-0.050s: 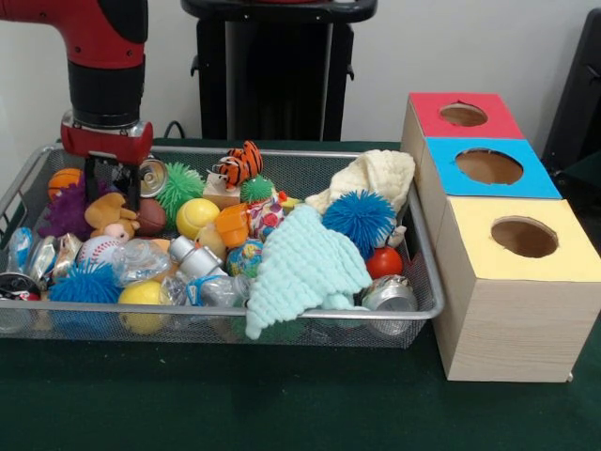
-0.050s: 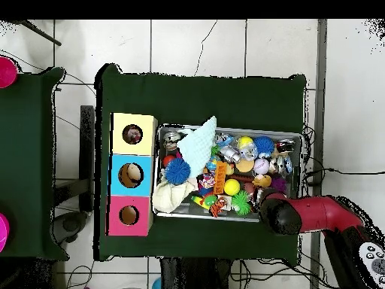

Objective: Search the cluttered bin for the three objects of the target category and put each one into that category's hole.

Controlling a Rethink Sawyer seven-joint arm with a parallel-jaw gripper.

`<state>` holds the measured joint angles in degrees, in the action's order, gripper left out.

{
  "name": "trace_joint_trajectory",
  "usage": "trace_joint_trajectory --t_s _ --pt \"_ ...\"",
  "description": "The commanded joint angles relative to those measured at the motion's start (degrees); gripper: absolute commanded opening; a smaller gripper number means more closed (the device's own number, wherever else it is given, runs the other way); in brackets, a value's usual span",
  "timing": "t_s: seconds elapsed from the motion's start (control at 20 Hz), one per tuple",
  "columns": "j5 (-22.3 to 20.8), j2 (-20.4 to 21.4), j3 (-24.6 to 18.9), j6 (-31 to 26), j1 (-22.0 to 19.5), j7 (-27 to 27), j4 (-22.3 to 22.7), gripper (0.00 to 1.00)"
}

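Down at the left end of the wire-mesh bin [image 1: 427, 282], the red and black arm hangs its gripper [image 1: 113, 193] among the clutter, its dark fingers standing a little apart with nothing clamped between them, just above a tan plush toy [image 1: 111, 214] and beside a crushed metal can [image 1: 152, 176]. Soft things fill the middle: a pale green knitted cloth [image 1: 305, 268] drapes over the front rim, and a cream knitted cloth [image 1: 371, 178] is bunched in the far right corner. A bristly blue ball [image 1: 362, 219] sits between them, a smooth yellow ball [image 1: 196, 217] near the centre, a spiky green ball [image 1: 178, 186] at the back. Just beside the bin's right end stands a wooden box with three round holes, its tops red [image 1: 460, 115], blue [image 1: 488, 167] and yellow [image 1: 524, 237]. Which category is wanted I cannot tell.
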<state>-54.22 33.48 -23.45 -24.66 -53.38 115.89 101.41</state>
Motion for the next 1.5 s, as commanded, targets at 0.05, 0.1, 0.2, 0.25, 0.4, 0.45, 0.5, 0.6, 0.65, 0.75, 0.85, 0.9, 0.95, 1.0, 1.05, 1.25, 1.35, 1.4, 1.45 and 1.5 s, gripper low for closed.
trace_joint_trajectory --t_s 0.05,0.1,0.2,0.25,0.4,0.45,0.5,0.6,0.65,0.75,0.85,0.9,0.95,1.0,1.05,1.25,1.35,1.4,1.45,1.5 --pt "-0.72 -1.20 -2.63 -6.42 0.51 -13.55 -0.71 1.00" --pt "-0.97 -1.51 -2.47 -5.95 0.51 -13.12 -0.75 1.00" --pt "-2.56 -2.68 -1.34 -3.60 0.94 -10.87 -0.84 1.00" --pt "-3.12 -3.00 -0.91 -2.84 1.31 -9.96 -1.01 1.00" --pt "-4.21 -4.11 -0.34 -1.51 2.26 -8.53 -2.69 1.00" --pt "-4.61 -4.72 -0.16 -1.03 2.54 -8.06 -3.45 1.00" --pt "-4.72 -5.37 -0.07 -0.87 2.65 -7.88 -4.11 1.00" --pt "-4.68 -7.52 -0.26 -0.85 2.61 -8.12 -6.24 1.00" --pt "-4.82 -9.26 -0.37 -0.70 2.36 -8.38 -7.70 1.00" --pt "-5.19 -11.23 -0.57 -0.27 2.10 -9.10 -9.66 1.00" --pt "-5.07 -11.80 -0.83 -0.15 1.93 -9.74 -10.55 1.00" --pt "-4.90 -11.75 -0.97 -0.17 1.94 -9.99 -10.74 1.00" --pt "-4.72 -11.69 -1.12 -0.19 1.95 -10.25 -10.94 1.00" --pt "-4.54 -11.66 -1.22 -0.24 2.01 -10.35 -11.10 1.00" --pt "-4.36 -11.78 -1.44 -0.35 2.10 -10.57 -11.49 1.00" --pt "-3.24 -12.51 -3.07 -0.95 1.48 -12.53 -12.62 1.00" --pt "-2.74 -13.06 -4.44 -0.66 0.24 -14.04 -12.46 0.00" --pt "-2.64 -13.26 -5.09 -0.44 -0.36 -14.74 -12.28 0.00" --pt "-2.54 -13.46 -5.73 -0.21 -0.96 -15.44 -12.09 0.00" --pt "-2.60 -13.47 -5.74 -0.35 -0.79 -15.32 -12.23 0.00"
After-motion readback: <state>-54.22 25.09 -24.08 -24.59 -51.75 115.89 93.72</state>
